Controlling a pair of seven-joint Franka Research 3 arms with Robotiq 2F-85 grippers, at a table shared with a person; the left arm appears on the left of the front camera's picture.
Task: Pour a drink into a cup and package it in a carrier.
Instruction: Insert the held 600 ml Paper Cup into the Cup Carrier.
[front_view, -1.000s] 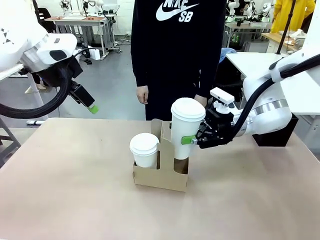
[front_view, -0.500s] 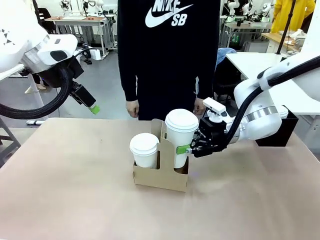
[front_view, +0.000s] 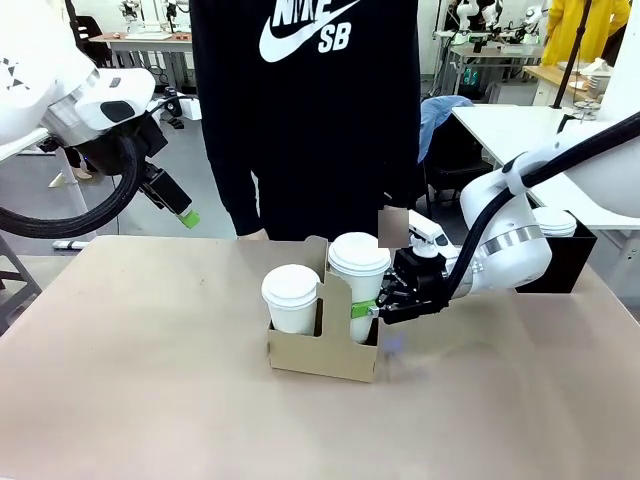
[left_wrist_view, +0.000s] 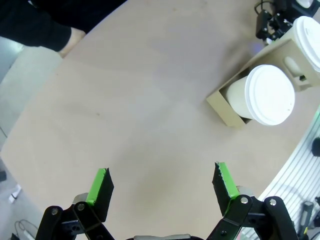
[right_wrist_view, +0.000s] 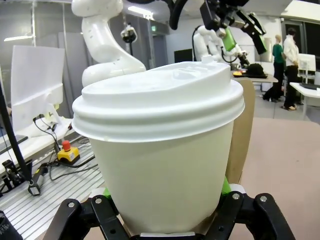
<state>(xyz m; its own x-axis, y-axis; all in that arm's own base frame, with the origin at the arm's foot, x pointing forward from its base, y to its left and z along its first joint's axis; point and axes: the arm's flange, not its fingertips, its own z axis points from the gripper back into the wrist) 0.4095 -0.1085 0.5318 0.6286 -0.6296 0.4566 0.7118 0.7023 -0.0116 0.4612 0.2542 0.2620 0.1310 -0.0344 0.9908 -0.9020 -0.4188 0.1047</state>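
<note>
The right gripper (front_view: 372, 308) is clamped on a lidded white paper cup (front_view: 357, 283), one green pad pressed against the cup's side, and the cup is being lowered into the right-hand hole of the brown cardboard carrier (front_view: 322, 350), just beside the carrier's upright handle panel. From the right wrist camera the cup (right_wrist_view: 162, 165) stands close between the two fingers, its domed lid on top and the cardboard panel right behind it. A second lidded cup (front_view: 291, 298) stands in the left-hand hole of the carrier, on the other side of the handle panel. The carrier rests on the tan table (front_view: 150, 400), roughly at its middle. The left gripper (front_view: 180, 212) hangs in the air over the table's far left edge, well apart from the carrier, with its fingers spread wide and nothing between them; its own camera looks down past the green pads (left_wrist_view: 100, 186) at bare table and at the carrier (left_wrist_view: 223, 107) with both cups off to one side. A person in a black top (front_view: 300, 110) stands at the far side of the table behind the carrier.
</note>
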